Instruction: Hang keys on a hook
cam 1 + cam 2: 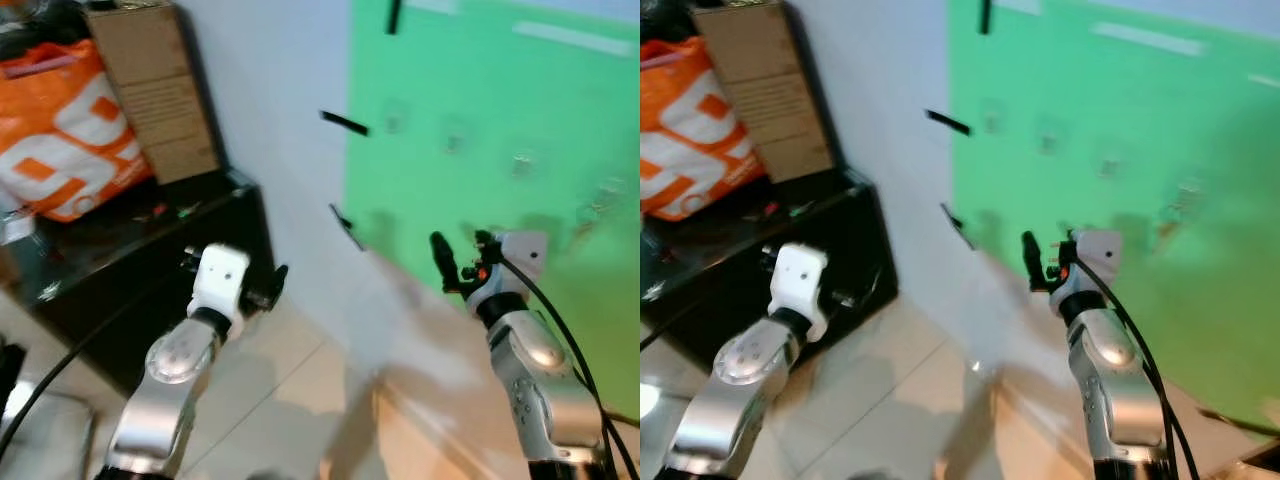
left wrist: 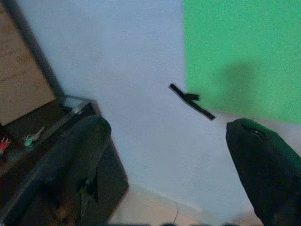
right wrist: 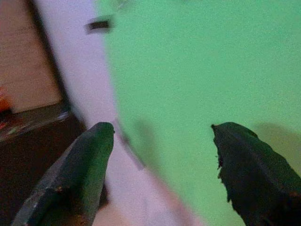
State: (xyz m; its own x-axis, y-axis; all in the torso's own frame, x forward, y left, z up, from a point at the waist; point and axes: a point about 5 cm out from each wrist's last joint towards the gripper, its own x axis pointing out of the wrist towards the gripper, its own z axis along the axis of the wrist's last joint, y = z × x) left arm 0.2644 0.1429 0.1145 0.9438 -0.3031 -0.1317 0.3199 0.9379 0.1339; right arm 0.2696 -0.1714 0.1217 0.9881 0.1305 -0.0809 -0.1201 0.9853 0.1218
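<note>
The left gripper [image 2: 164, 155] is raised with its fingers spread wide and empty, near a black cabinet [image 1: 150, 290] at the left. The right gripper [image 3: 160, 165], also spread and empty, points at a green wall panel [image 1: 480, 120] carrying small, blurred hooks [image 1: 525, 163]. A bunch of keys [image 2: 32, 138] lies on the cabinet top, below an orange bag [image 1: 60, 140] and a cardboard box [image 1: 150, 90].

Cabinet [image 1: 120, 290] at left against wall [image 1: 270, 120]; bag [image 1: 60, 130] and box [image 1: 150, 90] on cabinet top, box right of bag. Board [image 1: 500, 150] on wall at right. Hooks [image 1: 525, 163] in row on board.
</note>
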